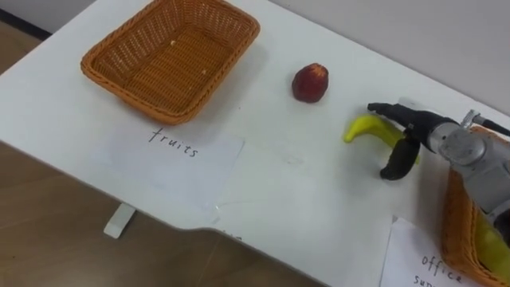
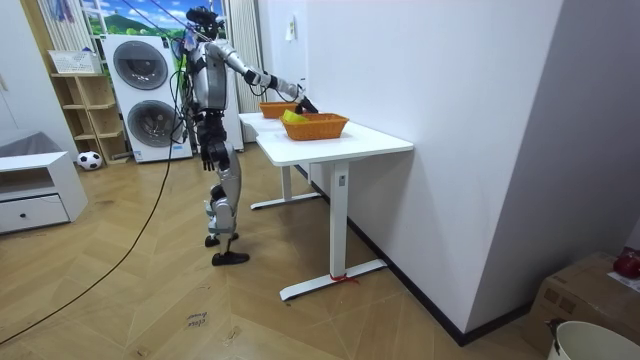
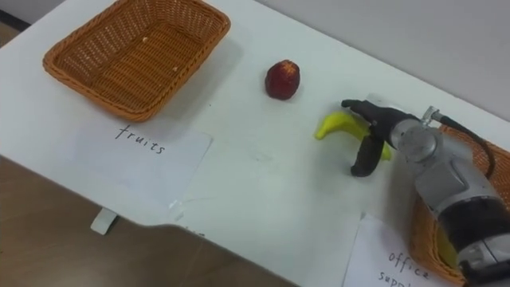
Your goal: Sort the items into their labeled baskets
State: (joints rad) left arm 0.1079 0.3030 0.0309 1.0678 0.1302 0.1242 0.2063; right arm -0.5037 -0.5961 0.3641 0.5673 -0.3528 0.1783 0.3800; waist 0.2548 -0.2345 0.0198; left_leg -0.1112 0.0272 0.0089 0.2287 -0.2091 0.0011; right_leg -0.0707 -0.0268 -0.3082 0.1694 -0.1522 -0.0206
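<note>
Right hand (image 1: 416,131) low over the white surface (image 1: 263,175), fingers and thumb open astride the banana (image 1: 362,127); red fruit (image 1: 310,83) nearby.

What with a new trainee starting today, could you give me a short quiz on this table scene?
1. True or false: the apple already lies inside the empty basket.
2. Which thing is the right hand at? A) the apple B) the banana C) the empty basket
3. Which fruit lies nearer the empty basket on the table?
Key: 1 false, it sits on the table outside it; 2 B; 3 the apple.
</note>
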